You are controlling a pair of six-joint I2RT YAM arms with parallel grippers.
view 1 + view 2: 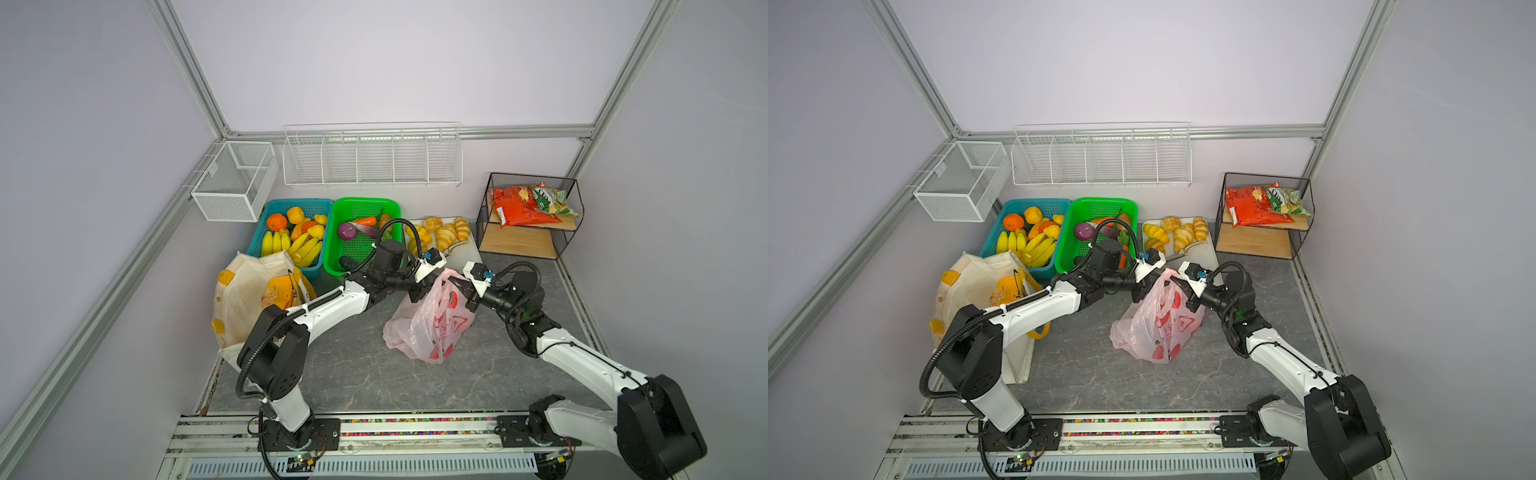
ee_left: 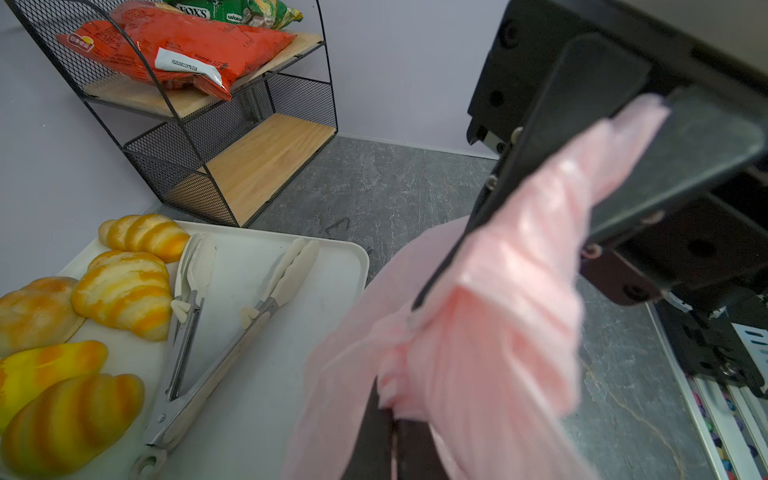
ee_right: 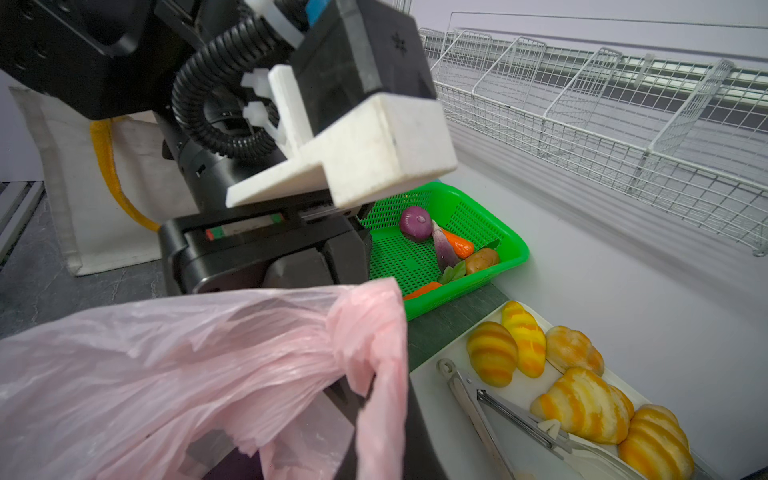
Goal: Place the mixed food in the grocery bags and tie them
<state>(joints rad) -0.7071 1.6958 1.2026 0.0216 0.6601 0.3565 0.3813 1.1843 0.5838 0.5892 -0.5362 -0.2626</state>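
Pink translucent plastic bag with red apple prints point(image 1: 432, 322): thin crinkled film, bulging at the base, top gathered into bunched handles.
Bag position: the pink plastic bag stands on the grey marble-patterned tabletop point(image 1: 353, 374) between the two arms. It is just in front of the white tray point(image 2: 324, 282) of golden croissants point(image 2: 124, 295) and well apart from the cream canvas tote with yellow-orange handles point(image 1: 243, 291).
Bag contents: a dark purple shape shows in the mouth in the right wrist view; not identifiable.
Left gripper point(image 2: 390, 419): jaws together, clamped on one bunched handle of the pink plastic bag.
Right gripper point(image 1: 457, 286): jaws together on another bunched strip of the bag's top, with pink film pinched between its pads point(image 2: 681, 166).
Tote: slumped open, with an orange packet point(image 1: 277, 296) in its mouth; lettering too small to read.
Black wire shelf with wooden boards point(image 1: 517, 242): the upper board carries an orange-red crinkly packet point(image 2: 183, 50) and a green packet point(image 2: 237, 8).
Writing: "FOX'S" reads on the green packet. The orange-red packet bears a small logo and a white strip of printed code, neither legible.
Green plastic basket point(image 3: 469, 208): holds a purple toy onion point(image 3: 415, 222) among other toy vegetables.
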